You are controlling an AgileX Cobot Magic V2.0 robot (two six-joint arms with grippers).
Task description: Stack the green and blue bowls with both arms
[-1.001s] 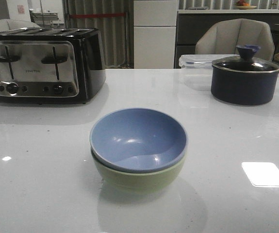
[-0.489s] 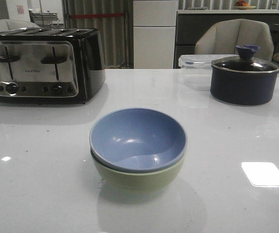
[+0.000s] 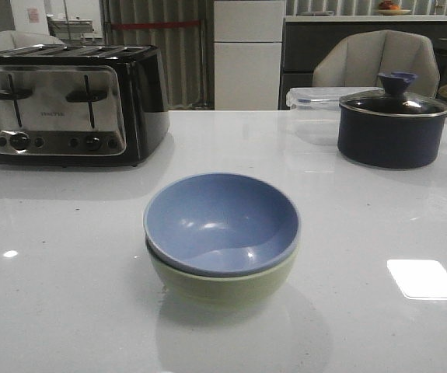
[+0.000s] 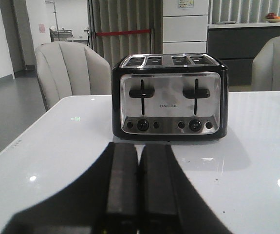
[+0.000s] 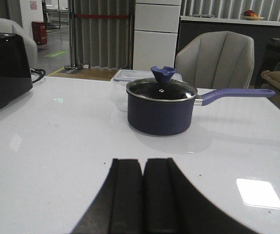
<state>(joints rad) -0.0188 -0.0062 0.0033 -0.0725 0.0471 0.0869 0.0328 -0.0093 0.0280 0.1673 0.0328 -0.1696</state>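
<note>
The periwinkle blue bowl (image 3: 221, 221) sits nested inside the pale sage green bowl (image 3: 223, 287) at the middle of the white table in the front view. Neither arm shows in the front view. In the left wrist view my left gripper (image 4: 140, 146) is shut and empty, low over the table and facing the toaster. In the right wrist view my right gripper (image 5: 143, 161) is shut and empty, low over the table and facing the navy pot. The bowls show in neither wrist view.
A black and chrome toaster (image 3: 64, 105) stands at the back left, also in the left wrist view (image 4: 169, 97). A dark navy lidded pot (image 3: 394, 128) stands at the back right beside a clear plastic box (image 3: 310, 99); the pot also shows in the right wrist view (image 5: 160, 107). Chairs stand behind the table.
</note>
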